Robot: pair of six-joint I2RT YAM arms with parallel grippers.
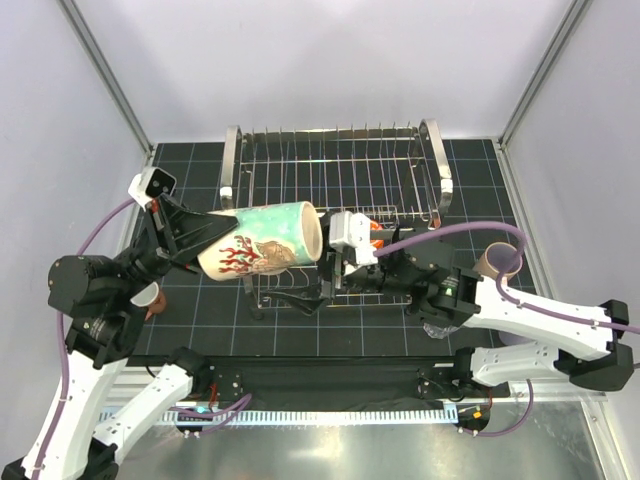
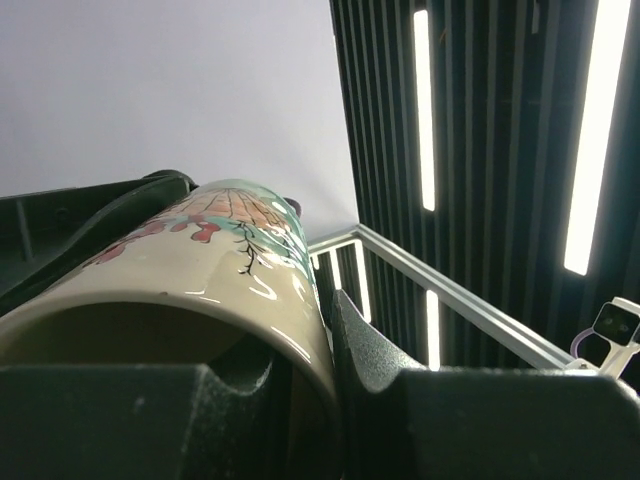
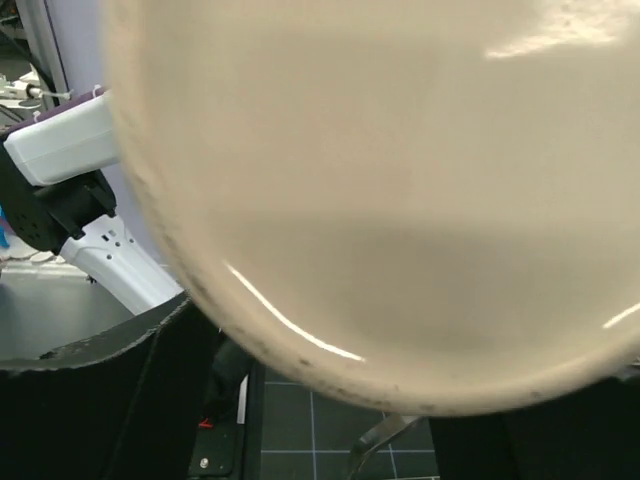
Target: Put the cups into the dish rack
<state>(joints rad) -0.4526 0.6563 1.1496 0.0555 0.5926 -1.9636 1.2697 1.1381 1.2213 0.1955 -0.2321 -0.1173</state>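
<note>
Mug (image 1: 262, 247) level in the air over the near edge of the rack (image 1: 340, 160), rim pinched by the left hand (image 1: 212, 236), long axis pointing right to the nearer right hand (image 1: 328, 260), whose fingers stand spread about the base, with nothing between mug and rack.
</note>
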